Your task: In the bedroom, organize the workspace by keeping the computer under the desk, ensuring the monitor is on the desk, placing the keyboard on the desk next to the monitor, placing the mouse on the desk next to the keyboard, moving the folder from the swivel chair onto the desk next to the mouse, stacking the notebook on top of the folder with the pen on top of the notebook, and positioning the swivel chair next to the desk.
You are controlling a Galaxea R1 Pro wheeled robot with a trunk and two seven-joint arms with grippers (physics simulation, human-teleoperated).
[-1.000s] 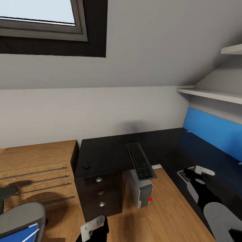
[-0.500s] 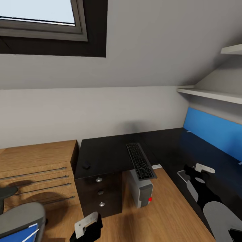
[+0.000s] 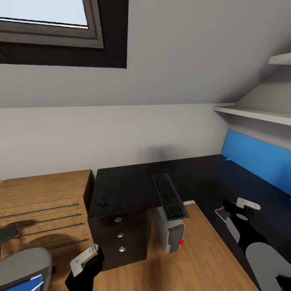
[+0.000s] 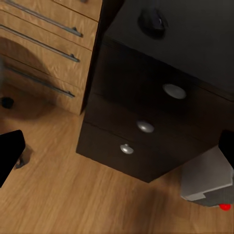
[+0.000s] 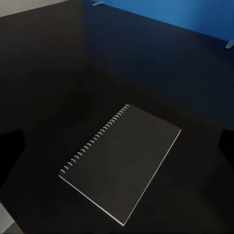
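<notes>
We are viewing the black desk (image 3: 129,184), carrying a keyboard (image 3: 169,195) overhanging its front edge, a mouse (image 3: 103,200) lying near its left end, and a spiral notebook (image 5: 122,163) lying flat on its right wing. The wooden floor (image 3: 194,258) is bearing the computer (image 3: 171,231) beneath the keyboard.

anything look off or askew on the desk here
Yes: the keyboard lies at an angle, its near end overhanging the desk edge above the computer. The mouse sits apart from it, near the desk's left front edge.
</notes>
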